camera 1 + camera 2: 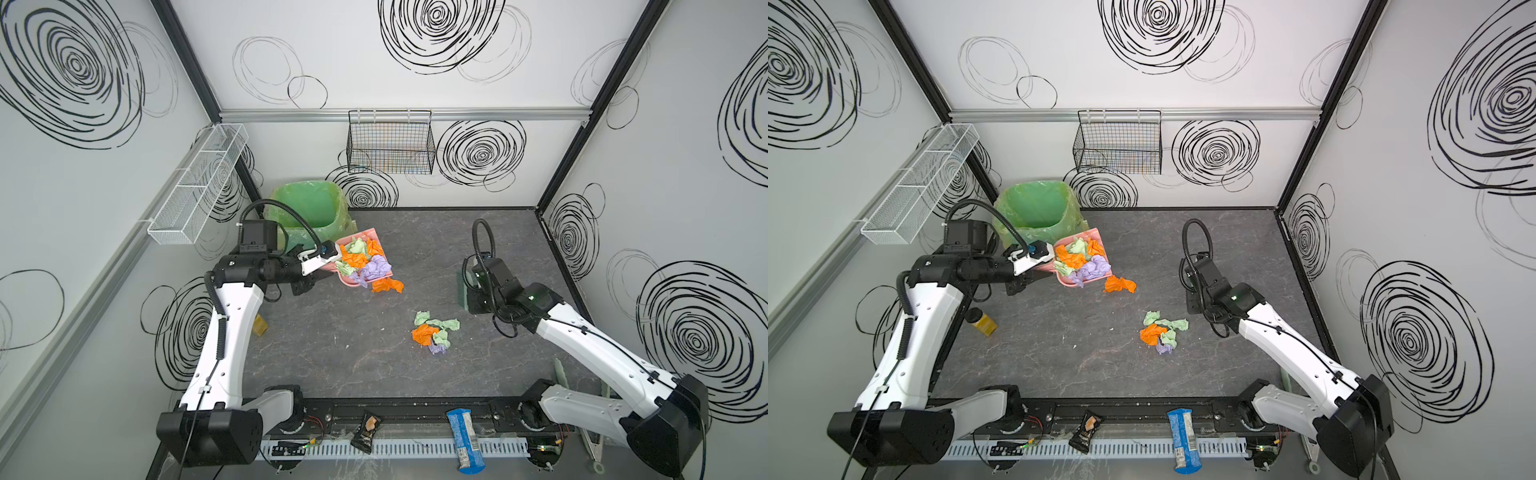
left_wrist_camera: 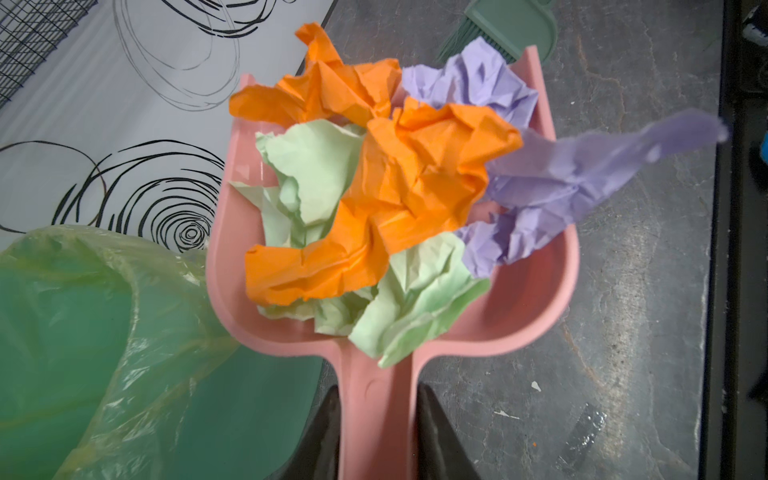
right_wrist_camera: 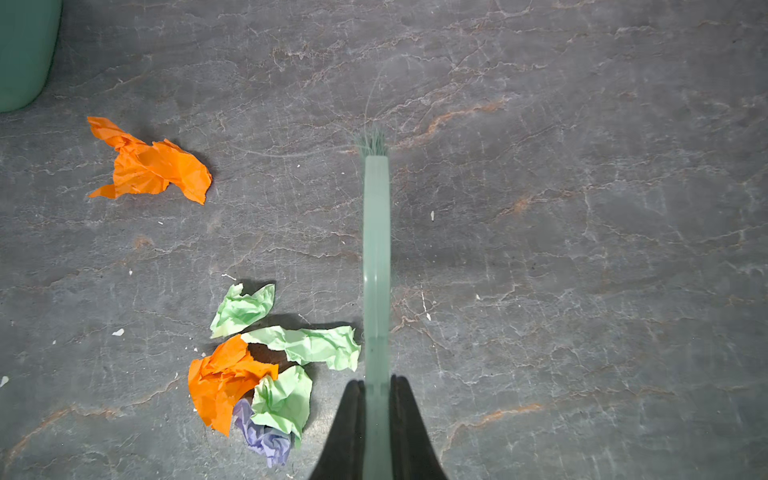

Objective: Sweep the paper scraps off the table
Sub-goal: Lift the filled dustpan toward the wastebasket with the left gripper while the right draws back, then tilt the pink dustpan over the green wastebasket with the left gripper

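Found the paper scraps (image 2: 386, 187), small crumpled wads of orange, pale green and lavender paper, in three places. Counted most of them heaped in the pink plastic dustpan (image 2: 536, 307), left of centre in both top views, just beside the green bin (image 1: 316, 203) lined with a translucent plastic bag. Noted one lavender strip, blurred, hanging out over the pan's side wall. Spotted a lone orange wad (image 3: 153, 166) on the dark grey veined bench (image 3: 582, 249) near the pan's mouth, and a loose cluster (image 3: 266, 374) of five or so wads a little right of centre in both top views, near the brush. Saw the left gripper (image 2: 376, 419) pinching the dustpan's flat handle from both sides, and the right gripper (image 3: 377, 415) clamped tight on the thin pale green plastic brush (image 3: 376, 249), with the bristles at its far end. Could not tell whether those bristles touched the bench. Judged the wads almost weightless, soft and springy, apt to roll, snag on bristles or spill off an overfull pan at any tilt or jerk. Judged pinching them one by one a poor way; better to push them low and slow with the bristle edge onto the pan's lip. Judged both tools stiff and light, best taken by their handles, as gripped here. Reckoned the heaped pan wanted level, gentle carrying over the bin.
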